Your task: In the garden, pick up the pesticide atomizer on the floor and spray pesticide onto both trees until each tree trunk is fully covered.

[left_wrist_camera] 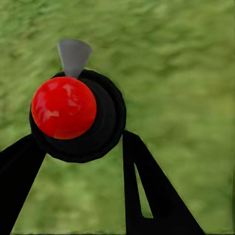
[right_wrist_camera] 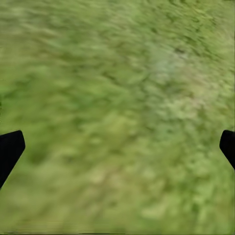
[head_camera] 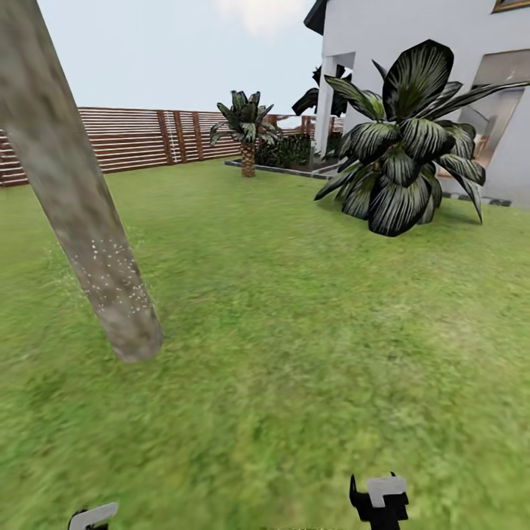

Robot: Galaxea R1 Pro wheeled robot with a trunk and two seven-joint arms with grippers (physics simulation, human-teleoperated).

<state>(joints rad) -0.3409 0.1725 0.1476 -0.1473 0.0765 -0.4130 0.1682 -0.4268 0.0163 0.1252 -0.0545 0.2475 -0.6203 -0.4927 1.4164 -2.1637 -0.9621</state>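
Green lawn (head_camera: 309,353), left pincer (left_wrist_camera: 81,147) gripping atomizer (left_wrist_camera: 73,115) end-on, red top toward camera, right pincer (right_wrist_camera: 117,147) spread open.

no readable text, no labels, no brands, no numbers, no signs

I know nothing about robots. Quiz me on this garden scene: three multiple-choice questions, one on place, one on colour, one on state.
1. Where are the white specks?
A. palm leaves
B. low on the trunk
C. fence

2. What colour is the bottle's top?
A. red
B. blue
C. yellow

3. How is the left claw?
A. open, empty
B. shut on the bottle
C. folded away

Answers:
1 B: specks dot the trunk near its base.
2 A: the bottle has a red cap.
3 B: the left claw has its fingers either side of the bottle; the right claw is open over grass.
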